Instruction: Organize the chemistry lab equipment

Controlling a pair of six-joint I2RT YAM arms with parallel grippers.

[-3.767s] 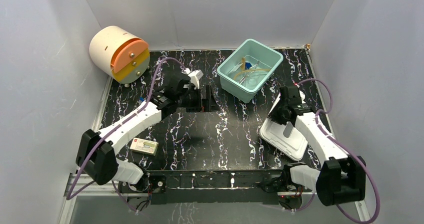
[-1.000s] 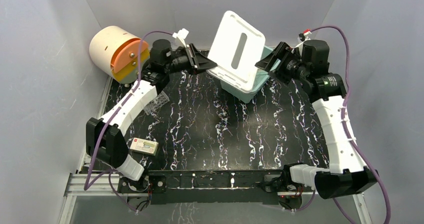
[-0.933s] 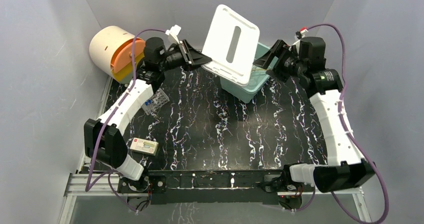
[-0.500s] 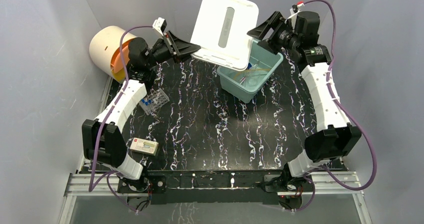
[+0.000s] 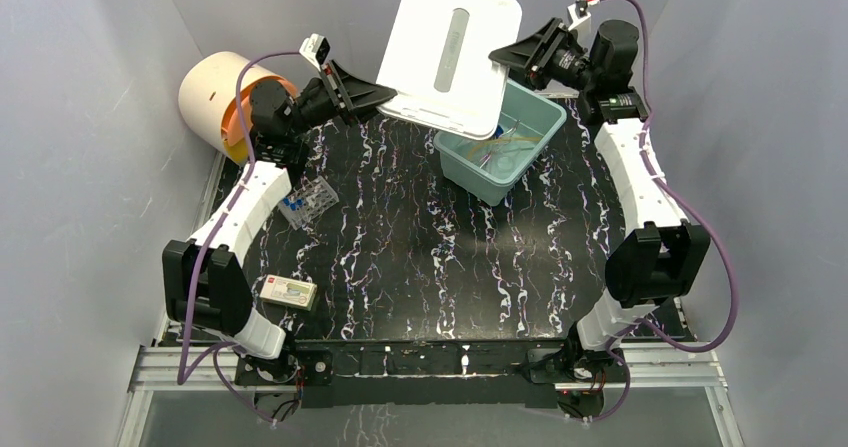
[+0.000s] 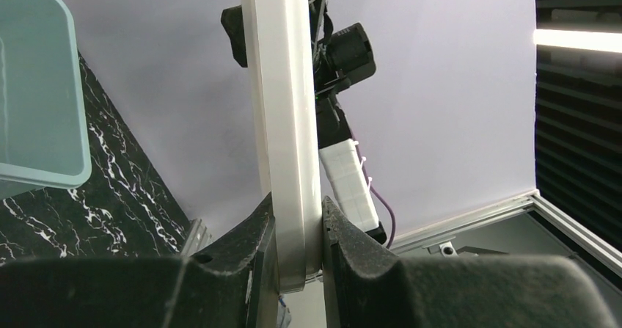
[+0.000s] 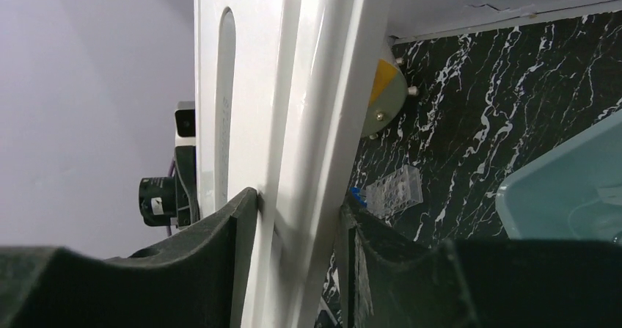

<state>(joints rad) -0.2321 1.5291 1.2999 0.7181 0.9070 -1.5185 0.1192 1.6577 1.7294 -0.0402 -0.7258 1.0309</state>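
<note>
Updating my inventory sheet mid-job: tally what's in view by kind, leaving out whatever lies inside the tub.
Flat white slotted plastic lid: 1
Teal rectangular plastic tub: 1
Clear plastic gridded rack: 1
Small white printed packet: 1
White cylinder with orange face: 1
Total: 5

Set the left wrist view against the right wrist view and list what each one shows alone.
Left wrist only: the right arm behind the white lid, and a metal frame rail. Right wrist only: the lid's slot, the orange-and-yellow drum, the clear rack and the left arm. Both: the white lid edge-on, the teal tub and the marbled table.
</note>
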